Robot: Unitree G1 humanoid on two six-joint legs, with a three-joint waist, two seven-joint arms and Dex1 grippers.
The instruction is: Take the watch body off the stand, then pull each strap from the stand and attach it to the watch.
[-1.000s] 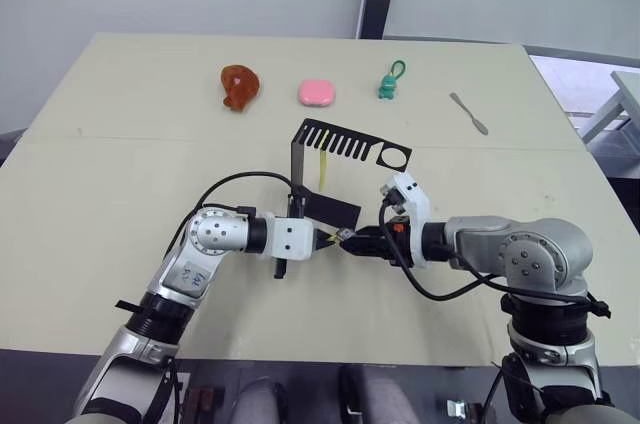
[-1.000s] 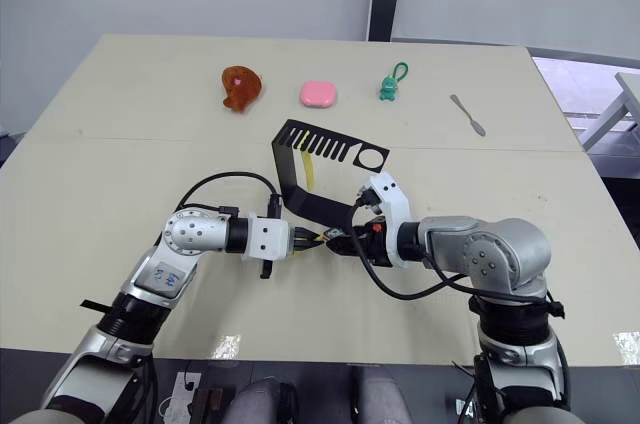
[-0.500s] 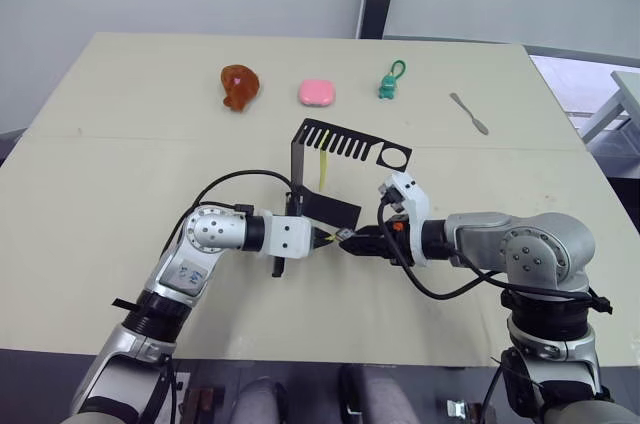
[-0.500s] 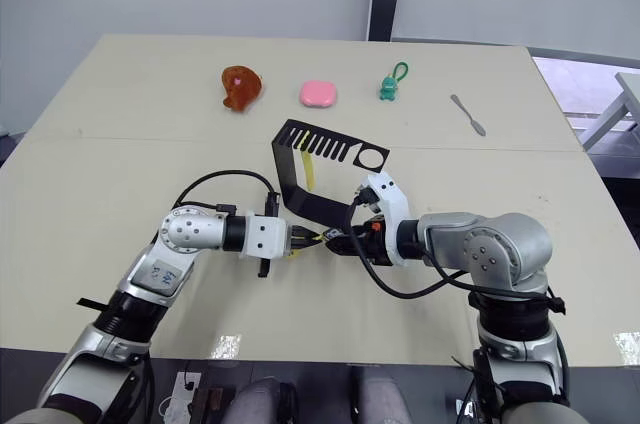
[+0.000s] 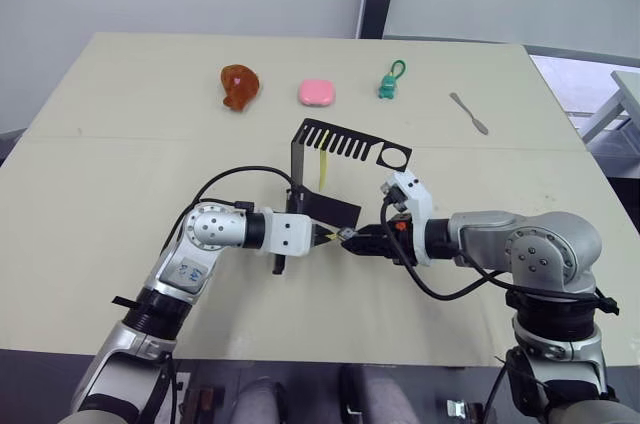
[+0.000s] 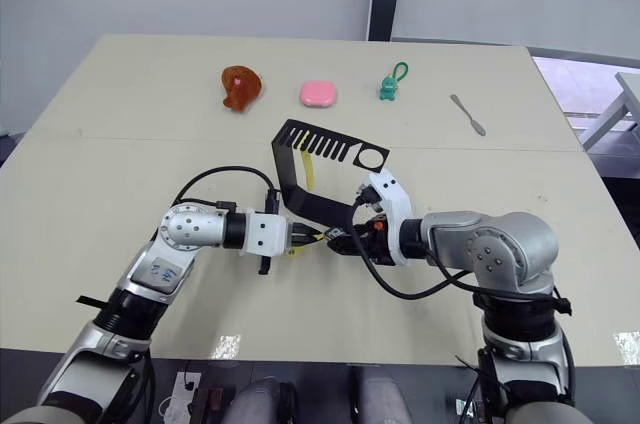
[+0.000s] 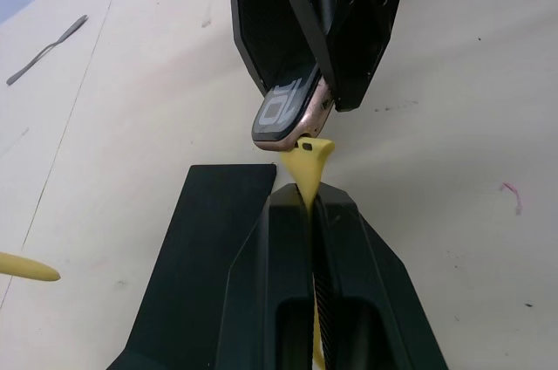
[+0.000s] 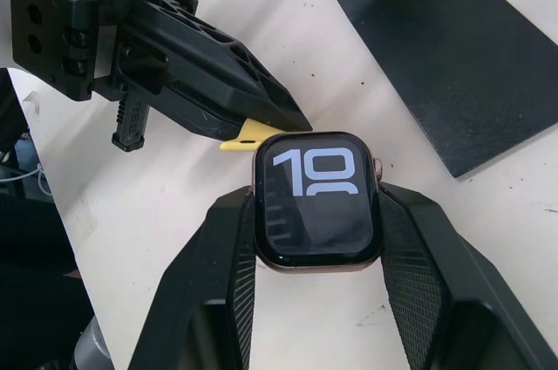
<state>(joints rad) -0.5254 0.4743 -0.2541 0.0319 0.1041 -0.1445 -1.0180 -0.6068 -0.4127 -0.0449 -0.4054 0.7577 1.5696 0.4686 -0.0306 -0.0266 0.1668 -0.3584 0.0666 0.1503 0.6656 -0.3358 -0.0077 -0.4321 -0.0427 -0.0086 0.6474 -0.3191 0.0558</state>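
Observation:
My right gripper [image 5: 352, 239] is shut on the watch body [image 8: 318, 200], a small black square face with pale digits and a rose-gold rim. My left gripper [image 5: 322, 236] faces it tip to tip and is shut on a yellow strap [image 7: 307, 161]. That strap's flared end touches the edge of the watch body [image 7: 288, 113]. Both grippers meet just in front of the flat foot [image 5: 328, 209] of the black stand [image 5: 345, 142]. A second yellow strap [image 5: 324, 168] hangs from the stand's comb-slotted arm.
Along the far side of the tan table [image 5: 120, 174] lie a brown lump [image 5: 239, 85], a pink rounded block [image 5: 316, 92], a green figure on a loop [image 5: 389, 82] and a metal utensil [image 5: 468, 112]. Black cables loop over both wrists.
Hardly anything: the two grippers stay tip to tip by the stand's foot, with only a slight shift of the arms.

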